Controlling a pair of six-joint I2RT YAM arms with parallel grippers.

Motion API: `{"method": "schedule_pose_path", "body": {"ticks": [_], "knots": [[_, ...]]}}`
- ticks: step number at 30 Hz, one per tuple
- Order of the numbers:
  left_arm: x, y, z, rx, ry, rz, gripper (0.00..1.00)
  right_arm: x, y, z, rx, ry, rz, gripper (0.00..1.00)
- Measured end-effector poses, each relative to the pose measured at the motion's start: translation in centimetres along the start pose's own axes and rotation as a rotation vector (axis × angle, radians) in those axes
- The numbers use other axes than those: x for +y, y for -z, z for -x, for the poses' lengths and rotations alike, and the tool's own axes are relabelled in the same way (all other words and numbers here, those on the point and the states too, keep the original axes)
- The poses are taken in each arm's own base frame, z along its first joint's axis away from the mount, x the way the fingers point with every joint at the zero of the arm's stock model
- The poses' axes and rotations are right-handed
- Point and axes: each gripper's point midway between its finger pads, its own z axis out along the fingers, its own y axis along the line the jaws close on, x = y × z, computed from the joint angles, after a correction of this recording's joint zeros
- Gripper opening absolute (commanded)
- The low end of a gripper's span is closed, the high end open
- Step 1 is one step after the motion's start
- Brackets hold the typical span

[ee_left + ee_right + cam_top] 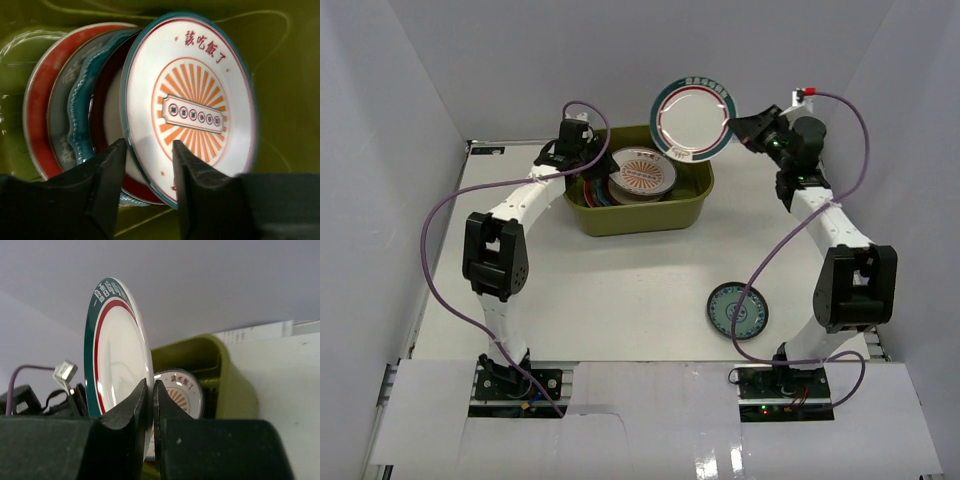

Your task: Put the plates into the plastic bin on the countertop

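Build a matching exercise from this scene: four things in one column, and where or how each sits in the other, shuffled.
Things:
1. sunburst plate
2. ringed plate
3. small teal plate
4. bin

Places:
A. lying flat on the table, alone
B. up on edge, pinched in the right gripper
C. olive green, standing on the table
D. inside the bin

Pairs: 1-D, 2-B, 3-A, 4-C

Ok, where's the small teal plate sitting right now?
In the top view the small teal plate lies flat on the countertop, on the right side, nearer the arm bases than the plastic bin and just left of the right arm.
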Motion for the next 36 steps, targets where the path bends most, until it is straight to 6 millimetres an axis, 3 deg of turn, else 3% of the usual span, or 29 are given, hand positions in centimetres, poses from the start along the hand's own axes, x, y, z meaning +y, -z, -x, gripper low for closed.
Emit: {"method": "schedule_pose_path", "body": {"ticks": [1,2,5,8,12,14,16,19,21,23,25,27,28,31,32,36], "knots": [[0.4,-0.1,0.0,-0.002,-0.009,0.017,0.62,0.9,-0.8,-1.7,0.044,0.009,0.01,0.08],[0.8,-0.1,-0.1,0.0,-0.016,0.034,0.78,1.7,-1.5,-3.3,0.084,0.017,0.022,0.08],[1.3,0.0,-0.1,-0.003,-0.035,0.059,0.98,2.7,-2.8,-7.4,0.179,0.036,0.025,0.08],[1.3,0.1,0.4,-0.016,-0.047,0.065,0.98,2.2,-3.2,-10.1,0.237,0.04,-0.009,0.08],[0.9,1.6,1.8,-0.07,-0.062,0.071,0.98,0.8,-3.5,-12.1,0.274,0.055,-0.071,0.08],[0.4,3.7,2.8,-0.131,-0.068,0.066,0.98,0.1,-4.0,-12.8,0.294,0.07,-0.1,0.08],[-0.4,7.0,3.7,-0.201,-0.071,0.045,0.98,-0.3,-4.7,-13.7,0.313,0.087,-0.118,0.08],[-2.7,12.6,5.2,-0.317,-0.074,-0.028,0.98,-0.6,-5.3,-15.9,0.36,0.11,-0.134,0.08],[-4.8,15.5,5.2,-0.373,-0.087,-0.102,0.98,-0.8,-5.3,-17.8,0.401,0.122,-0.142,0.08],[-6.8,17.0,2.8,-0.362,-0.109,-0.173,0.98,-1.0,-5.1,-19.7,0.445,0.127,-0.152,0.1],[-8.3,16.9,-1.7,-0.288,-0.136,-0.231,0.98,-1.2,-5.1,-21.3,0.482,0.131,-0.162,0.17],[-8.7,16.1,-6.9,-0.182,-0.153,-0.253,0.98,-1.2,-5.3,-22.2,0.504,0.137,-0.165,0.32],[-8.7,15.6,-10.2,-0.112,-0.166,-0.258,0.98,-1.3,-5.3,-22.4,0.511,0.141,-0.17,0.49],[-7.9,14.8,-18.3,0.07,-0.192,-0.237,0.98,-1.2,-5.4,-22.1,0.508,0.157,-0.175,0.72],[-7.8,14.8,-20.2,0.11,-0.2,-0.23,0.98,-1.0,-5.6,-21.8,0.502,0.161,-0.172,0.75],[-9.4,14.2,-25.2,0.207,-0.24,-0.231,0.96,-0.3,-5.6,-20.4,0.474,0.198,-0.168,0.88]]}}
